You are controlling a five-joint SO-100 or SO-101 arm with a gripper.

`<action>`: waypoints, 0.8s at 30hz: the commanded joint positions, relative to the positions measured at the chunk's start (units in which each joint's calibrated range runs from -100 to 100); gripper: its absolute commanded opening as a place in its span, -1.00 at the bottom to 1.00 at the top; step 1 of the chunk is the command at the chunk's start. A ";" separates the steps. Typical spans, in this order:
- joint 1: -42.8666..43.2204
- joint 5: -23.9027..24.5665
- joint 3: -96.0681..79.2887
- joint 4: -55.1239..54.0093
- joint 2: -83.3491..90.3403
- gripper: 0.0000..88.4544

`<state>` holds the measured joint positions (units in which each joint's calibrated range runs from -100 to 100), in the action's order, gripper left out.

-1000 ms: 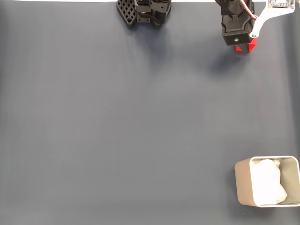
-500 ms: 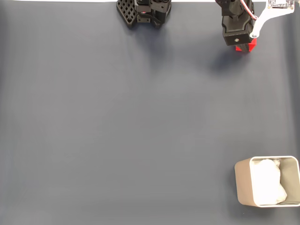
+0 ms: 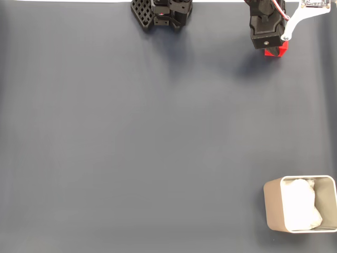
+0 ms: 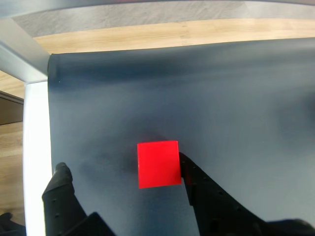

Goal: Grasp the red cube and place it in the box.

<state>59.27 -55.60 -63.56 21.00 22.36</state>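
A dark grey mat (image 3: 158, 137) covers the table and carries everything here; in the fixed view it fills nearly the whole picture, with a thin white strip along its top edge. In the wrist view the same mat (image 4: 206, 98) ends at a white border on the left, with pale wood beyond its far edge. My black base (image 3: 162, 12) sits at the mat's top edge, a little left of centre in the fixed view. The box (image 3: 274, 208), beige with rounded corners and crumpled white paper inside, stands in the mat's bottom right corner, partly cut off by the picture's edge, well apart from me. My arm reaches down at the top right of the mat, near its top edge, and my gripper (image 3: 269, 47) hangs directly over the red cube (image 3: 276, 51), hiding most of it there. In the wrist view my gripper (image 4: 123, 169) is spread apart: one black finger (image 4: 58, 189) stands off to the left of the red cube (image 4: 158, 164) with bare mat between them, while the other finger (image 4: 197, 184) lies right against the cube's right side. The cube rests flat on the mat between my two fingers, near the mat's left border in that view, and I am not pinching it.
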 commanded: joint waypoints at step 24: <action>0.53 -1.66 0.97 -0.84 -0.27 -0.15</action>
<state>59.72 -56.58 -63.56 20.53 22.01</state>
